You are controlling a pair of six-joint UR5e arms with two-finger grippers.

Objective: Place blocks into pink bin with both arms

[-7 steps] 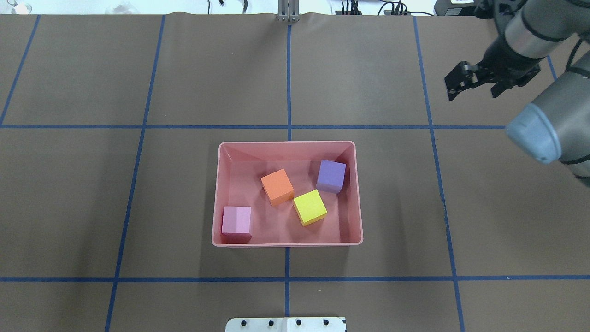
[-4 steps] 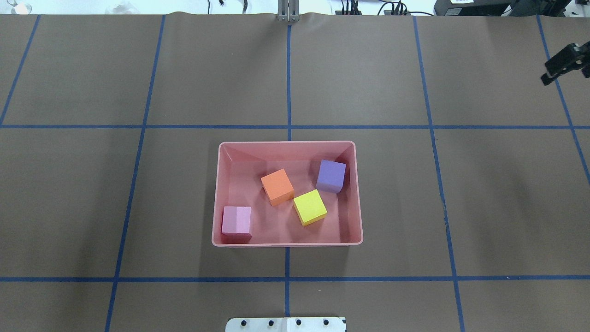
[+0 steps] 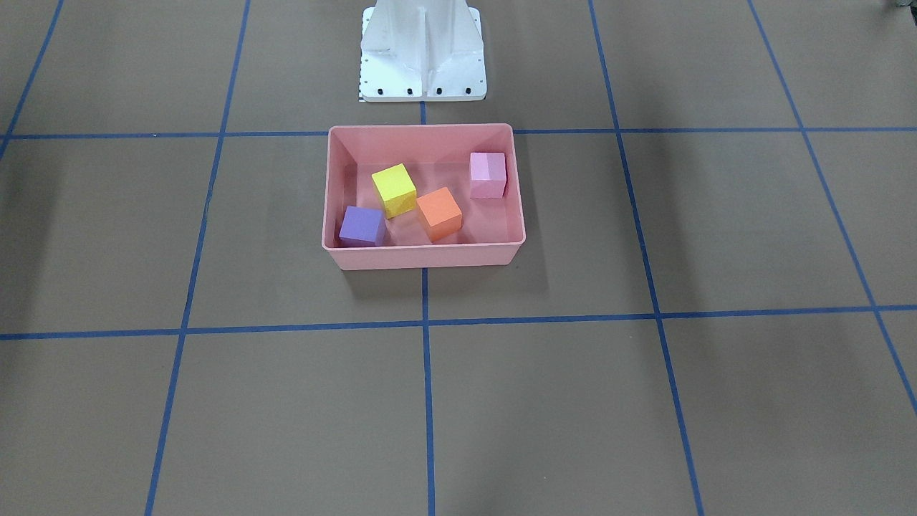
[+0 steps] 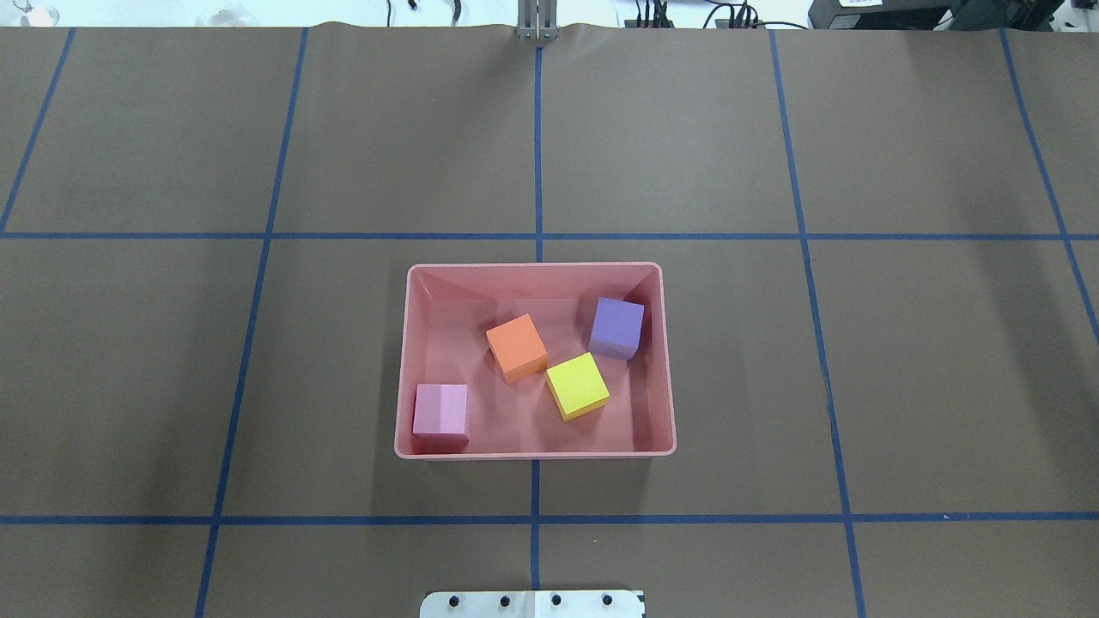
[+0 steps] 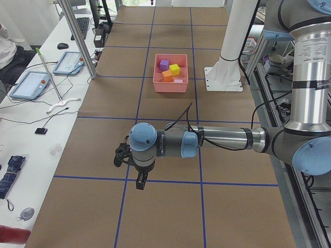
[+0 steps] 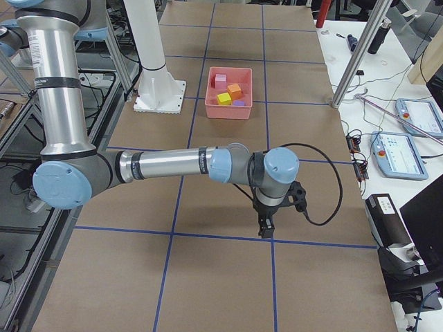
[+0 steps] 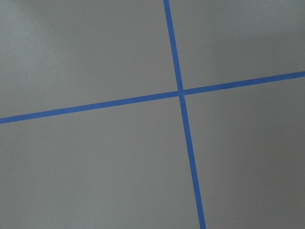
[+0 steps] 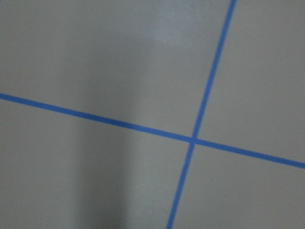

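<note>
The pink bin [image 4: 532, 452] sits at the table's middle and also shows in the front view [image 3: 423, 256]. All four blocks lie inside it: orange [image 4: 516, 348], purple [image 4: 617, 327], yellow [image 4: 577, 385] and light pink [image 4: 440, 410]. Neither gripper shows in the overhead or front views. My left gripper [image 5: 135, 173] hangs over bare table far from the bin, and so does my right gripper [image 6: 266, 225] at the other end. I cannot tell whether either is open or shut. Both wrist views show only table and blue tape.
The white pedestal base [image 3: 423, 57] stands just behind the bin. Blue tape lines [image 4: 537, 519] grid the brown table. A bench with tablets [image 5: 31, 85] and metal posts [image 6: 356, 55] runs along the table side opposite the pedestal.
My right gripper has moved right and left the overhead view. The bin and the four blocks have not moved.
</note>
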